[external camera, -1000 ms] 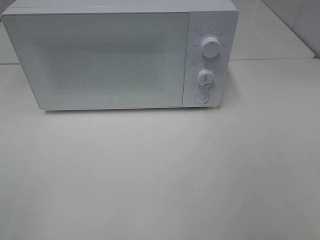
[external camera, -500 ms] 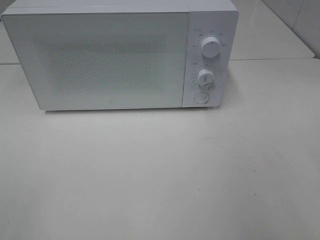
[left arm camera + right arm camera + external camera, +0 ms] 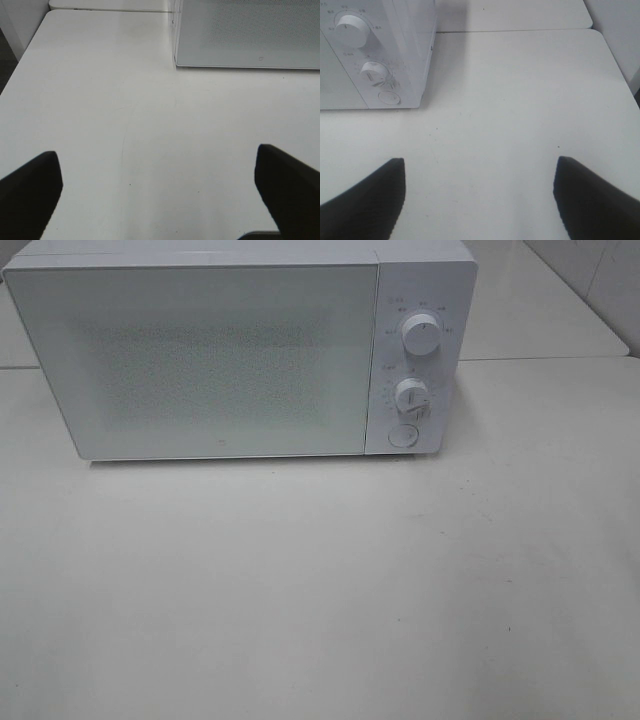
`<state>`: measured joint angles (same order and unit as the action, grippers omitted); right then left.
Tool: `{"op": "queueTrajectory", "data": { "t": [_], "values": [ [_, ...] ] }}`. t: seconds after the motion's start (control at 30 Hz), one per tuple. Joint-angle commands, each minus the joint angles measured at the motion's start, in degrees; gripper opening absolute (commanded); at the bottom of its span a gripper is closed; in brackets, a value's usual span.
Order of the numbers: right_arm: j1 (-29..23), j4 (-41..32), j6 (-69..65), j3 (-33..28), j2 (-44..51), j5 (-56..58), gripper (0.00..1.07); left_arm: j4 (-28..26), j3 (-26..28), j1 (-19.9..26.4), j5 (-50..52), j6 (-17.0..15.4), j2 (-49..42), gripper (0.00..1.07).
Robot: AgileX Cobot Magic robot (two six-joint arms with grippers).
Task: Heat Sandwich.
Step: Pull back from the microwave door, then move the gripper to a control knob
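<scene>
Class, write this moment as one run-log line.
microwave: door shut | sandwich: not visible | left gripper: open, empty | right gripper: open, empty

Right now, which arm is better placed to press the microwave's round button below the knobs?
Right, probably: the round button and knobs sit just ahead of the open right gripper, while the left gripper faces the door's opposite corner.

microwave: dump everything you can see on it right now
The microwave is a white, boxy countertop unit with a smooth, plastic-looking shell. It stands upright at the back of the white table, front towards the high camera. Its door is shut, and the dotted, frosted window hides the inside. The control panel beside the door carries an upper knob, a lower knob and a round button. The markings are too small to read. Only the table touches it.
</scene>
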<state>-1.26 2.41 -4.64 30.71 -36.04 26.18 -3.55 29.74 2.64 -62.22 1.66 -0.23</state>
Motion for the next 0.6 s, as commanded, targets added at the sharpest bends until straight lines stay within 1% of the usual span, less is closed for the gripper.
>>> {"op": "queueTrajectory", "data": {
  "t": [0.03,0.13,0.23,0.3,0.33,0.4,0.43,0.47,0.57,0.6],
  "values": [
    [0.4,-0.6,0.1,0.3,-3.1,-4.7,0.76,-0.1,-0.2,0.2,0.7,-0.2,-1.3,0.98],
    [0.4,-1.7,0.1,0.3,-7.0,-8.4,0.76,-0.1,-0.2,0.2,0.7,-0.2,-1.3,0.98],
    [0.4,-1.5,0.1,0.3,-8.9,-10.0,0.76,-0.1,-0.2,0.2,0.7,-0.2,-1.3,0.98],
    [0.4,-1.4,0.1,-0.1,-11.5,-14.2,0.76,-0.1,-0.2,0.2,0.7,-0.2,-1.3,0.98],
    [0.4,-1.4,0.1,-0.1,-11.5,-14.2,0.76,-0.1,-0.2,0.2,0.7,-0.2,-1.3,0.98],
    [0.4,-1.4,0.1,-1.5,-12.7,-18.7,0.76,-0.1,-0.2,0.2,0.7,-0.2,-1.3,0.98],
    [0.4,-1.4,0.1,-3.8,-13.7,-24.2,0.76,-0.1,-0.2,0.2,0.7,-0.2,-1.3,0.98],
    [0.4,-1.4,0.1,-3.8,-13.7,-24.2,0.76,-0.1,-0.2,0.2,0.7,-0.2,-1.3,0.98],
    [0.0,-1.6,0.1,-7.1,-15.5,-32.8,0.76,-0.1,-0.2,0.2,0.7,-0.2,-1.3,0.98],
    [-0.9,-1.8,0.3,-8.9,-16.8,-38.7,0.76,-0.1,-0.2,0.2,0.7,-0.2,-1.3,0.98]
  ]
}}
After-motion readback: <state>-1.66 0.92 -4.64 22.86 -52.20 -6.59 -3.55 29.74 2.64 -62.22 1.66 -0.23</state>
